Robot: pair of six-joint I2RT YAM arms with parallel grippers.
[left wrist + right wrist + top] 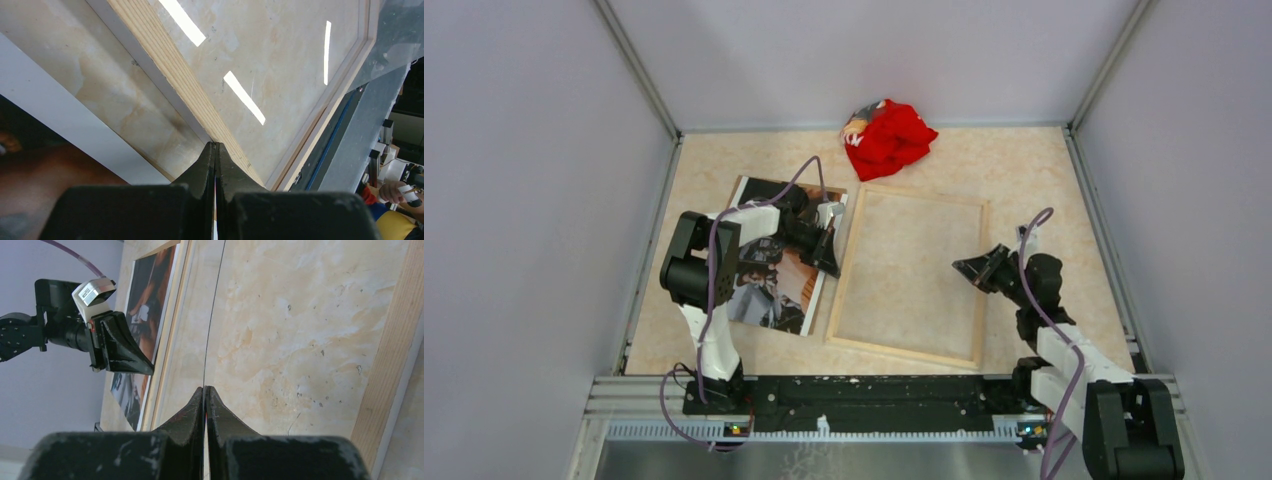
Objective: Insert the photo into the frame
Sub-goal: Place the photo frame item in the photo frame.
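Photo (772, 300): face up on tabletop (1024, 170), just left of frame (839, 285).
Left jaws: closed, empty, over photo's right edge.
Right jaws: closed on the clear pane's edge, over frame.
Advice: open first, then pinch the photo's edge gently.

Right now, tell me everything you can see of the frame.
The frame is a large rectangle of pale, layered-looking wood rails around a clear pane, lying flat between the arms, slightly skewed. It is empty: the marbled table shows through, and light strips glint on the pane. The photo lies apart beside its left rail, where the shut left gripper sits at the rail's edge; contact is unclear. The shut right gripper points over its right side.
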